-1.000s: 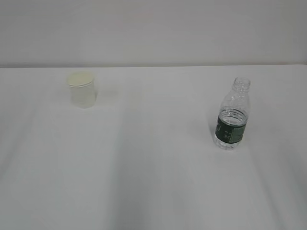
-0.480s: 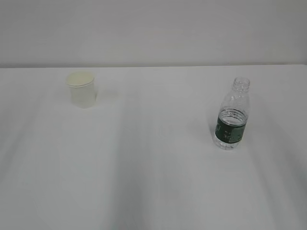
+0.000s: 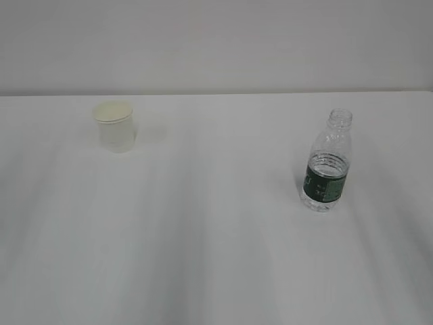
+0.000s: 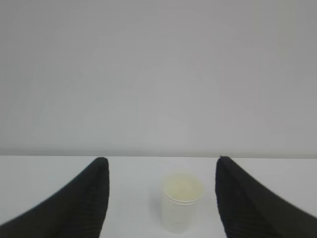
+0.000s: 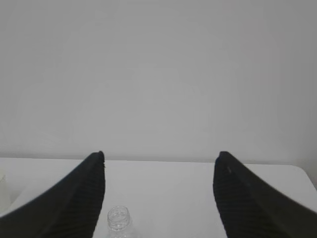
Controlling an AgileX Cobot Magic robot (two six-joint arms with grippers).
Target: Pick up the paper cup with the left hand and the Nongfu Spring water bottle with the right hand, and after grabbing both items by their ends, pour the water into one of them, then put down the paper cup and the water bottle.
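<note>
1. Nothing on the desk point(image 3: 216, 257) had shifted; the paper cup point(image 3: 116, 126) stood near the far left edge, the Nongfu Spring water bottle point(image 3: 327, 162) toward the right edge.
2. Left pincer point(image 4: 162, 198) and right pincer point(image 5: 159, 198) were released, empty, so grasping remained ahead.

Neither arm appears in the exterior view. In the left wrist view the paper cup point(image 4: 182, 202) has its base close against the bottom edge, and both dark fingers point(image 4: 74, 203) are cut off there. In the right wrist view only the open neck of the Nongfu Spring water bottle point(image 5: 119, 223) shows above the bottom edge; its body is cut off. The water level cannot be made out in any view
</note>
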